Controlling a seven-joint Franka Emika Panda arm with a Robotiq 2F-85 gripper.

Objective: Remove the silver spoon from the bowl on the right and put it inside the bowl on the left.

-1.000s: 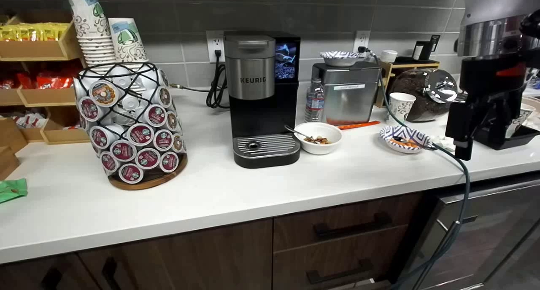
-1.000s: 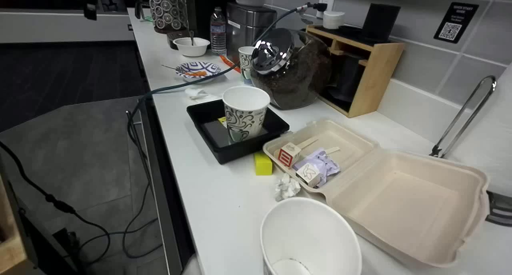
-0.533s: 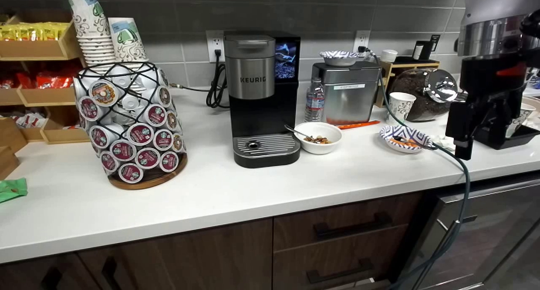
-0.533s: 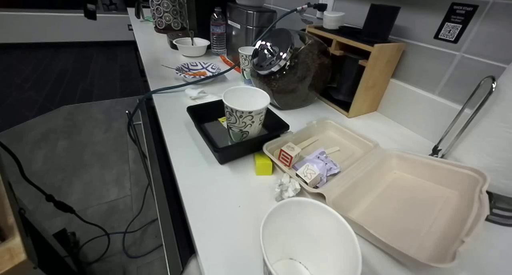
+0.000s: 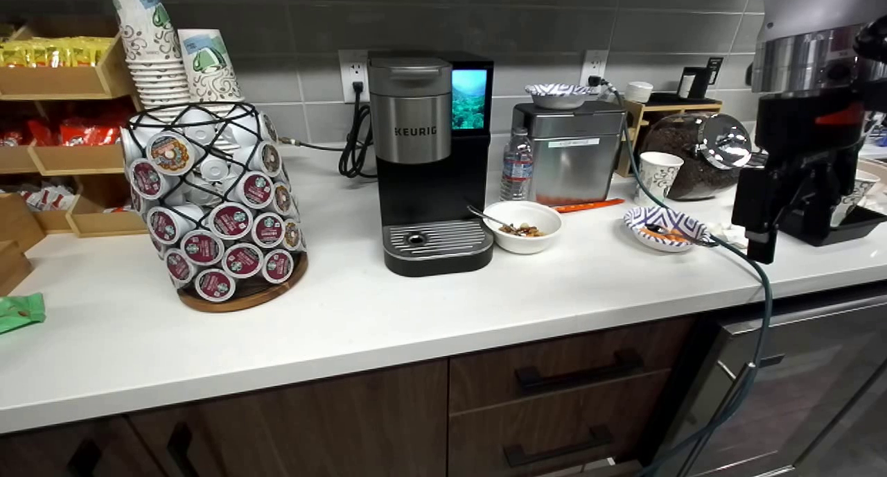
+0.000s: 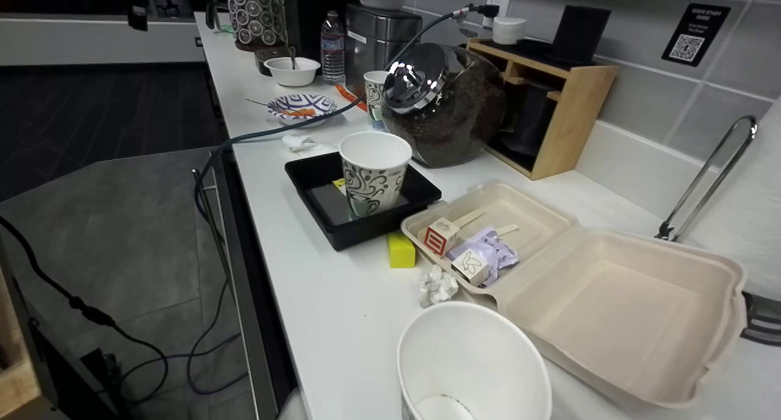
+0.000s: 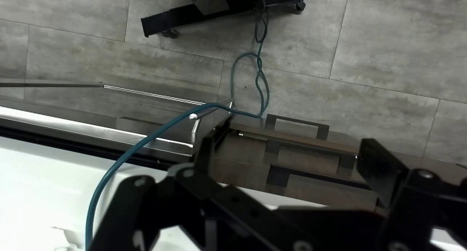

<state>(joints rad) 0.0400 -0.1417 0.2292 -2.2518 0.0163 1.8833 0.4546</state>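
Note:
In an exterior view a white bowl (image 5: 544,240) with nut-like food stands on the left. A spoon (image 5: 488,217) leans on its rim. A blue-and-white patterned bowl (image 5: 675,218) with orange pieces stands to the right. A silver spoon (image 5: 693,239) lies in it, its handle over the rim. Both bowls, white (image 6: 294,75) and patterned (image 6: 320,104), and the handle of the right bowl's spoon (image 6: 257,102) also show in an exterior view. My gripper (image 5: 783,231) hangs right of the patterned bowl. In the wrist view the gripper (image 7: 290,159) is open and empty, above the counter edge.
A teal cable (image 5: 762,290) runs past the patterned bowl and over the counter edge. A coffee maker (image 5: 416,144) stands left of the white bowl. A bottle (image 5: 517,165) and paper cup (image 5: 658,175) stand behind the bowls. A black tray (image 6: 338,228) holds another cup (image 6: 373,176).
The arm, gripper, bowls and spoons have not visibly moved. Only the coffee maker's screen picture has changed from dark blue to a bright landscape.

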